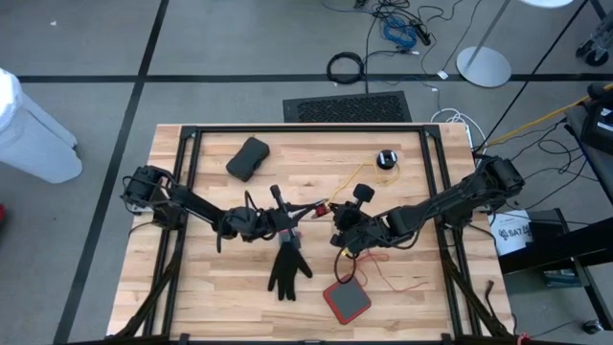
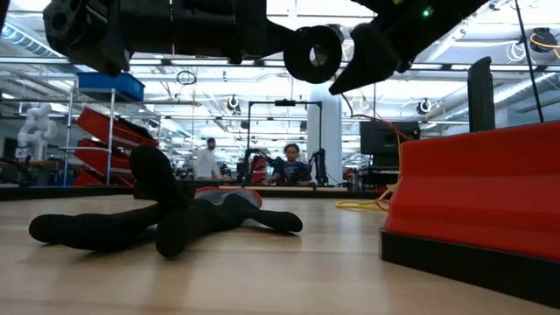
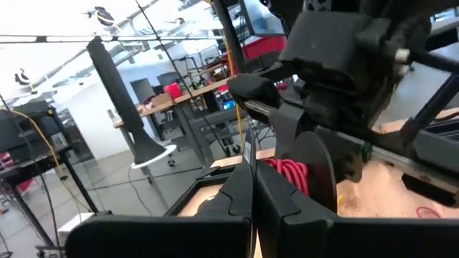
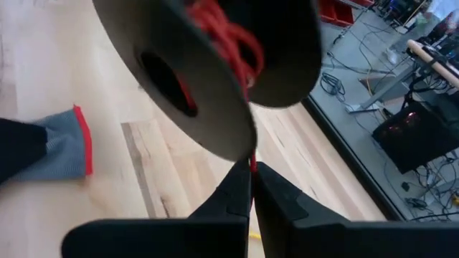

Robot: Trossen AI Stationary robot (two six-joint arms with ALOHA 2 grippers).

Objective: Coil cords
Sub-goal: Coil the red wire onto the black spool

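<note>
A black spool (image 2: pixel 312 54) wound with red cord (image 4: pixel 222 36) hangs above the table's middle, between my two grippers. My left gripper (image 3: pixel 251 188) is shut at the spool's edge. My right gripper (image 4: pixel 252 179) is shut on the red cord just below the spool. A thin yellow cord (image 1: pixel 359 178) runs over the wood from a small black round puck (image 1: pixel 386 159) toward the grippers. More thin red cord (image 1: pixel 395 280) lies slack on the table at the near right. My left gripper pinches a thin dark edge (image 3: pixel 247 152) of the spool, right beside the red winding (image 3: pixel 288 172). The fingers come at it roughly level from the table's left. The spool is lifted clear of the table. My right gripper pinches a single strand of red cord (image 4: pixel 252 162) between its fingertips, close under the spool's flange (image 4: pixel 172 79). Its fingers slant downward, coming from the table's right side. The strand runs short and straight from the fingertips up into the winding.
A black glove (image 1: pixel 287 268) lies flat below the grippers, toward the near edge. A red square pad (image 1: pixel 347 300) sits to its right, and a black pouch (image 1: pixel 248 158) lies at the far left. A dark frame (image 1: pixel 306 129) runs round the wooden table.
</note>
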